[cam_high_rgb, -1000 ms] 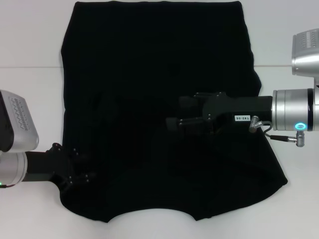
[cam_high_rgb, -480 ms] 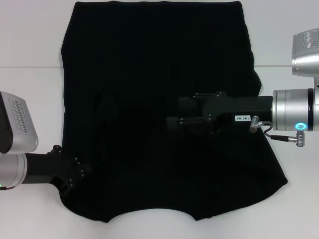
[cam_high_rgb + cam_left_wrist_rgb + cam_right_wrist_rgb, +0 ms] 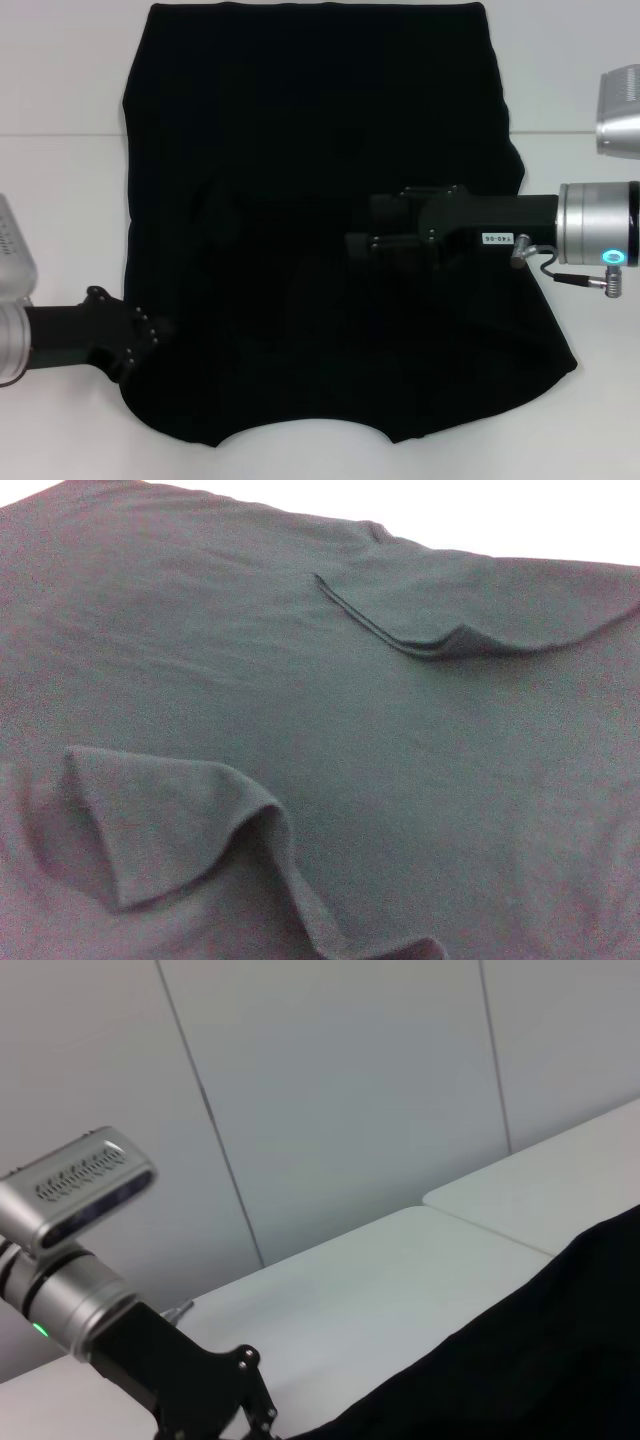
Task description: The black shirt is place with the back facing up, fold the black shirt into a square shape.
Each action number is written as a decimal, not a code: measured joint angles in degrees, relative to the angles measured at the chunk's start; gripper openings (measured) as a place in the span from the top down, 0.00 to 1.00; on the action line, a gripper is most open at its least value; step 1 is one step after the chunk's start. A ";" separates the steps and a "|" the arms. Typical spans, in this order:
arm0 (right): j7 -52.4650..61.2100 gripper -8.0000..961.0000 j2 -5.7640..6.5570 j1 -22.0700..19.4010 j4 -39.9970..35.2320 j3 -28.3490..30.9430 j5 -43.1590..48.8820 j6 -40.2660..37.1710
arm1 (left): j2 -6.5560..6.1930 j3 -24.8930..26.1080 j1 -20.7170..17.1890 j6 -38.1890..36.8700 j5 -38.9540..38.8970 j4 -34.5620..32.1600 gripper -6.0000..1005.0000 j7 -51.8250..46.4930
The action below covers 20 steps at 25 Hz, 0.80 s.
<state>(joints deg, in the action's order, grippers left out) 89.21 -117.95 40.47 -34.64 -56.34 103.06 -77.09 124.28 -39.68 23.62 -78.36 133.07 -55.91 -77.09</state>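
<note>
1. The white table (image 3: 60, 200) carries everything; bare surface shows at 9 o'clock, 3 o'clock, and in thin strips along the near edge around 6 o'clock.
2. The black shirt (image 3: 310, 150) lies spread flat over the middle of the table, its far hem straight at 12 o'clock and its curved neckline at 6 o'clock (nearest the robot). Its left edge runs almost straight; its right edge flares outward toward 4 o'clock. The left wrist view shows folded flaps and raised ridges in the cloth.
3. The right gripper (image 3: 358, 243) reaches in from 3 o'clock, over the shirt's middle, pointing toward 9 o'clock. Black against black, but its fingers are apart.
4. The left gripper (image 3: 158, 331) sits at 8 o'clock on the shirt's left edge; its fingers are together. Open table lies behind it.
</note>
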 joint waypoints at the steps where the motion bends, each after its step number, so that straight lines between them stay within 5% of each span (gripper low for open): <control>1: 0.00 0.14 0.01 -0.35 -0.29 0.02 -0.05 -0.07 | 0.00 0.60 -0.08 -0.31 -0.15 -0.06 0.99 0.00; 9: 1.80 0.14 0.68 -2.27 -0.90 0.81 0.07 -0.43 | -0.29 8.07 -1.15 -5.80 -1.02 -0.36 0.99 0.01; 20: 6.96 0.14 4.97 -7.15 -0.98 2.09 0.25 -4.61 | -0.25 10.76 -1.71 -6.20 -1.37 0.75 0.99 0.06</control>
<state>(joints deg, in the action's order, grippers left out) 96.17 -112.98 33.33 -35.62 -54.25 103.31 -81.70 124.03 -28.92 21.91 -84.57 131.70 -55.16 -77.02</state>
